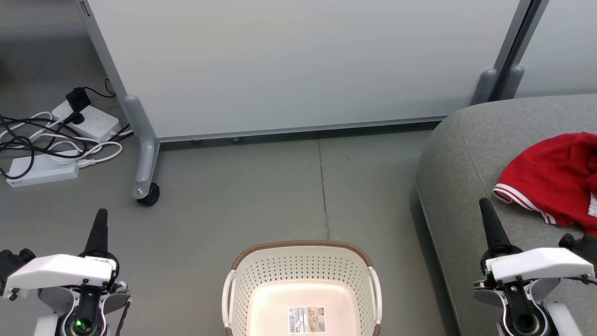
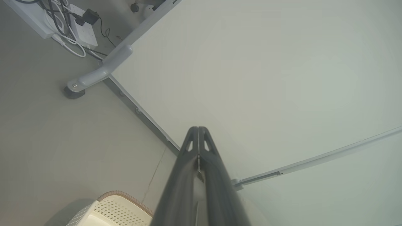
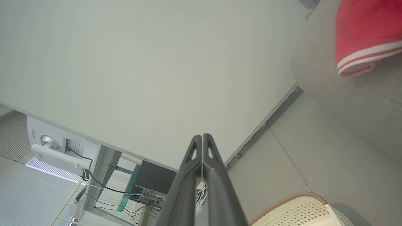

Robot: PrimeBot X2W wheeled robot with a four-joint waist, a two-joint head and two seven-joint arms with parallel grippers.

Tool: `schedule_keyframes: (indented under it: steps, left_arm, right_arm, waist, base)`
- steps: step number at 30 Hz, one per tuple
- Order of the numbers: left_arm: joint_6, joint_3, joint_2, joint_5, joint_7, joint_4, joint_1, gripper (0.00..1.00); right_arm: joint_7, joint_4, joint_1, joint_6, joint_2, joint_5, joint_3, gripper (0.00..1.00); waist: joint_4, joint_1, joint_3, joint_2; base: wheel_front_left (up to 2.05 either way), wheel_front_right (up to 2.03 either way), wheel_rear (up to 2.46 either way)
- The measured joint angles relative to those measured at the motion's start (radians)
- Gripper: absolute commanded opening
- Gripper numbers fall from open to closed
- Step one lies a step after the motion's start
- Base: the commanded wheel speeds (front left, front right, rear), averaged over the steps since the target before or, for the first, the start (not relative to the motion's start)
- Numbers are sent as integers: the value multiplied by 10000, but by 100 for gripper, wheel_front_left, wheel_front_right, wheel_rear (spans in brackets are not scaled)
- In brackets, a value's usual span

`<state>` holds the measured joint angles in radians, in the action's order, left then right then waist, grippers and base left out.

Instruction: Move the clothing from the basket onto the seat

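Starting closest, at the bottom of the head view: seeing the left gripper (image 1: 100, 221) at the lower left, pointing up, pressing its two dark fingers tight together and holding nothing. Seeing the right gripper (image 1: 489, 217) at the lower right doing the same, jaws closed flat, gripping nothing. Looking along each wrist view and finding both finger pairs meeting at the tips with no gap.

Finding the basket (image 1: 303, 245) between the two grippers, sitting on the grey floor (image 1: 256, 196) and touching neither. Showing its cream bottom with a barcode sticker (image 1: 306, 319) stuck inside, and its brown rim curving around the far side.

Spotting the clothing (image 1: 555, 172) on the right, lying in a soft red heap on top of the seat (image 1: 461, 154), well apart from the basket. Showing white stripes along one hem. Running off the right edge of the head view, so not being able to count the pieces. Holding the right gripper up near that striped hem, not touching it.

Seeing a big pale board (image 1: 303, 65) behind everything, standing on a grey leg with a black wheel (image 1: 149, 193). Noticing white power strips (image 1: 88, 122) and tangled cords (image 1: 28, 140) lying on the floor at the far left.
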<state>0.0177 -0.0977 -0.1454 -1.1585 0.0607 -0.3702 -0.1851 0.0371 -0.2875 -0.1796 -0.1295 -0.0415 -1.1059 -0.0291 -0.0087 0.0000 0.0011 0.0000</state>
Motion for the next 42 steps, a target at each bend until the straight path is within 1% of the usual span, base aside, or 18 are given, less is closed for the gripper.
schedule_keyframes:
  steps: [14,42]
  left_arm:
    - [332,-439,163,-1133,512,-491,-587,0]
    - [825,-1108,428,-2938,1323,-1243,-1530,0]
  right_arm:
    - [0,-571,-453,2,-6,-1488,46,0]
    - [36,-1461,-1238,0,-27,-3827,69,0]
  waist:
    - [19,0,43,0]
    - [55,0,124,0]
  base:
    - [0,0,0]
    - [0,0,0]
